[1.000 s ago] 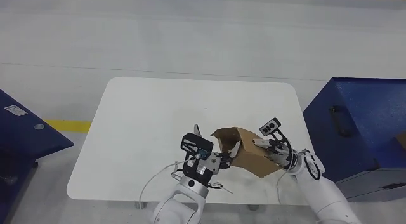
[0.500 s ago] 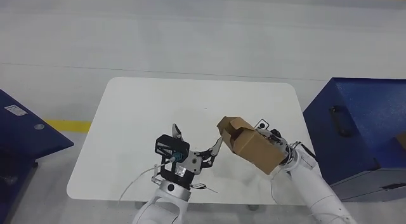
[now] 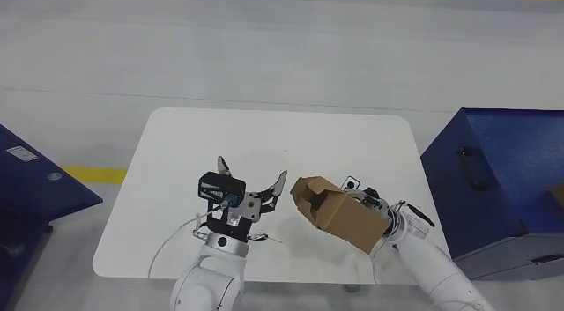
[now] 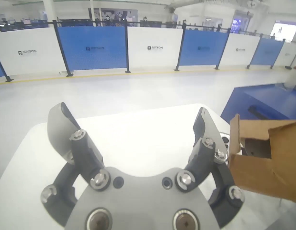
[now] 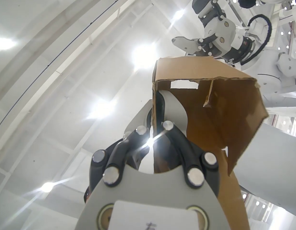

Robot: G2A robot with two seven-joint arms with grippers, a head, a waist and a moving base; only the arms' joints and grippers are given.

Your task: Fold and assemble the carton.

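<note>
The brown carton sits over the table at its front right part, tilted, with its open, partly folded end turned toward the table's middle. Loose flaps stand around that opening, and one short flap sticks up at its edge. Whether the carton's underside touches the tabletop cannot be told.

The right gripper has hold of the carton by one side wall. Its fingers are closed tight on the cardboard, one inside the box and one outside. This arm comes in from the table's front right corner, and the carton hides most of its gripper in the top view.

The left gripper hangs over the table's front middle, just beside the carton's open end and not touching it. Its two fingers are spread wide with nothing between them.

A blue bin stands off the table's right edge. Another blue bin stands off its left edge. A fence of blue and white panels runs across the floor beyond the table's far side.
</note>
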